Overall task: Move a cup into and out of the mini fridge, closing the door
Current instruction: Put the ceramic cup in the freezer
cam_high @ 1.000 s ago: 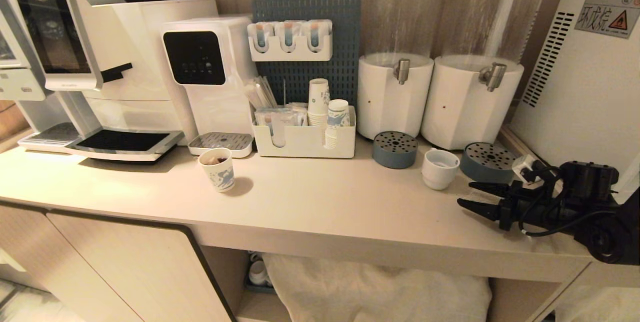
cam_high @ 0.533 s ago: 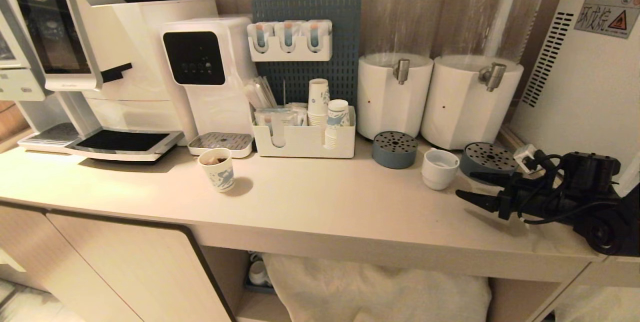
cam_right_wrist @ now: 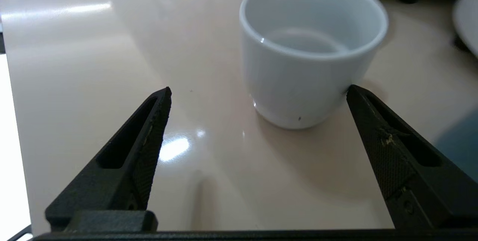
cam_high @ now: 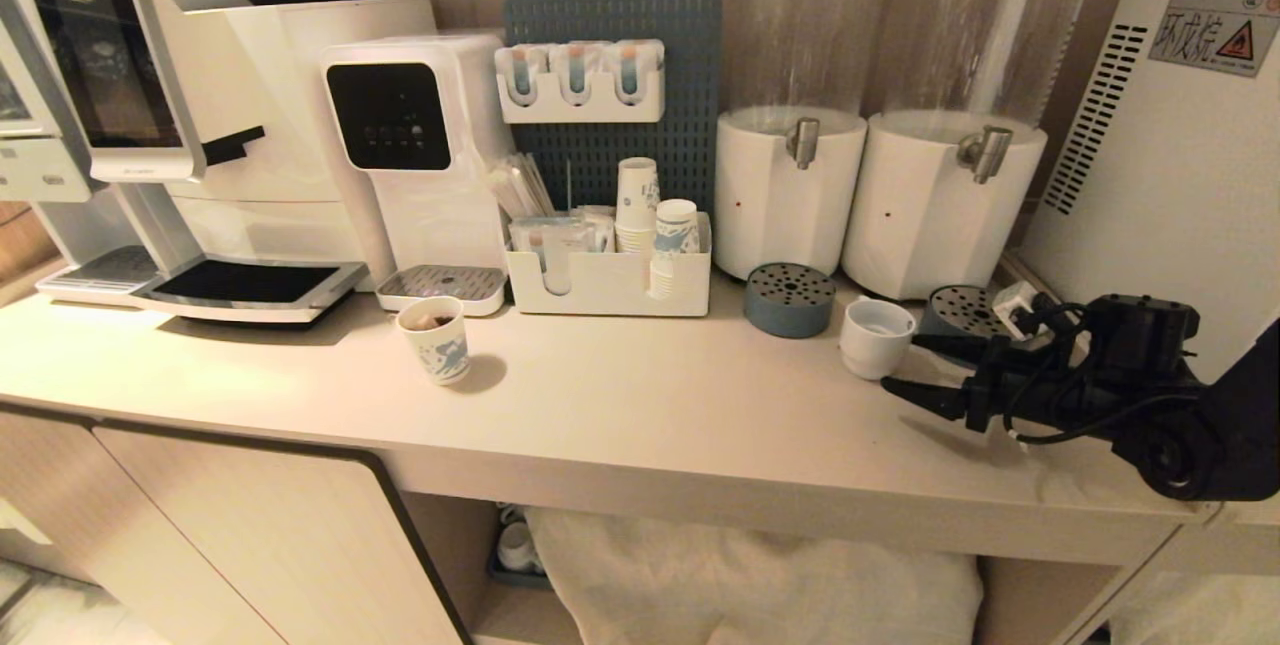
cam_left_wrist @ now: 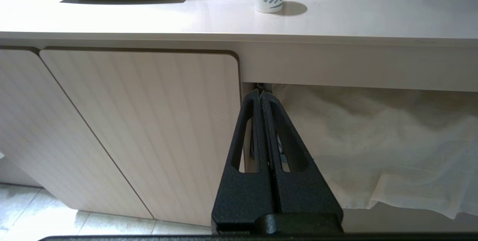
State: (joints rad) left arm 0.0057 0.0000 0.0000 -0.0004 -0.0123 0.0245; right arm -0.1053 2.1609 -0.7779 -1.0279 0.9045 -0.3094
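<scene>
**Right pincer lines up on the cup**

The step in hand looks like the approach for the first pick-up: the cup [cam_high: 877, 336] stands upright on the counter [cam_high: 620, 405], in front of the two white drink dispensers [cam_high: 870, 195] and between their round blue drip trays, with the mini fridge [cam_high: 1170, 145] at the far right. The right pincer [cam_high: 905, 370] reaches in low and nearly level over the counter from the fridge side, its fingers spread wide and empty. In the right wrist view the cup [cam_right_wrist: 312, 50] sits off-centre in the gap, close to one fingertip [cam_right_wrist: 360, 97] and well apart from the other; whether that tip touches the cup wall cannot be told.

The next move probably calls for sliding further forward and centring the cup between the fingers before closing, since a lopsided squeeze could push or tip it.

The left pincer [cam_left_wrist: 261, 97] hangs parked below the counter edge, in front of the cabinet, pressed together on nothing.
</scene>
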